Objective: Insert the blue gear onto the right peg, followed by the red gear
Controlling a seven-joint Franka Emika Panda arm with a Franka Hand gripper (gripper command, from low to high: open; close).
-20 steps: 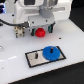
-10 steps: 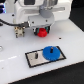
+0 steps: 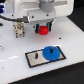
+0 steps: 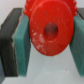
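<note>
The blue gear [image 3: 50,52] lies flat on the black-rimmed grey plate [image 3: 35,59], on its end toward the exterior view's right; the right peg sticks up through its centre hole. A thin short pin [image 3: 38,55] stands beside it on the plate. My gripper [image 3: 44,27] is shut on the red gear [image 3: 44,31] and holds it in the air behind the plate. In the wrist view the red gear [image 4: 49,30] with its centre hole sits between the teal finger pads [image 4: 21,45].
The plate sits on a white table [image 3: 15,70]. A small pale fixture [image 3: 19,31] stands on the table at the exterior view's left, behind the plate. A dark cable [image 3: 6,16] runs at the far left.
The gripper with the red gear has moved a little, shifting slightly toward the exterior view's right. The blue gear and plate have not moved.
</note>
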